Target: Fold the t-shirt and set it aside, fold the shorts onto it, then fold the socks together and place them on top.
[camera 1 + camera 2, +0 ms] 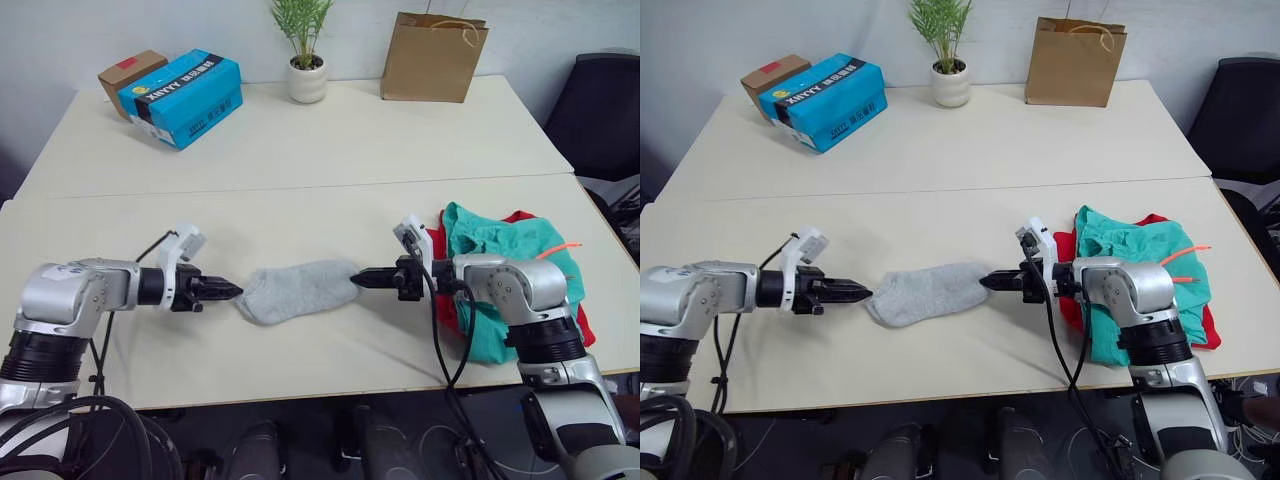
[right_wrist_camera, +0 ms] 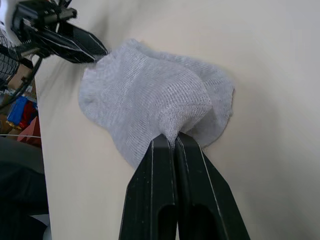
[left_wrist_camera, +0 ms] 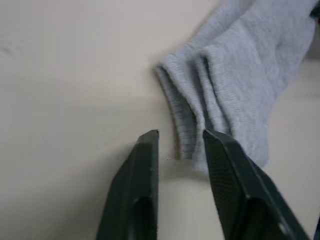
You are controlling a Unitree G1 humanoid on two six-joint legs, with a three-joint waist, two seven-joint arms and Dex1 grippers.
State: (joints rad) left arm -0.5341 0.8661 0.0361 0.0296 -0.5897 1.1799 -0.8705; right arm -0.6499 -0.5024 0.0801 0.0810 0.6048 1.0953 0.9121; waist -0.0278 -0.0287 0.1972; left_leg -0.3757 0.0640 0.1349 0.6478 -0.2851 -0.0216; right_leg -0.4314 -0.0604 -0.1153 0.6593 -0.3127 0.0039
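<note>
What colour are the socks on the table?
Light heather grey knit socks, clearest in the right wrist view.

You can't tell whether the socks [image 1: 298,291] are one layer or two from the head views. The right gripper [image 2: 174,141] covers the bit of sock it pinches. The shorts [image 1: 500,250] bury most of the t-shirt [image 1: 583,322], leaving only red edges, and the right arm hides their 9 o'clock side. The chair [image 1: 600,110] at 2 o'clock is cut by the edge. The blue box [image 1: 182,97] print is too small to read.
</note>
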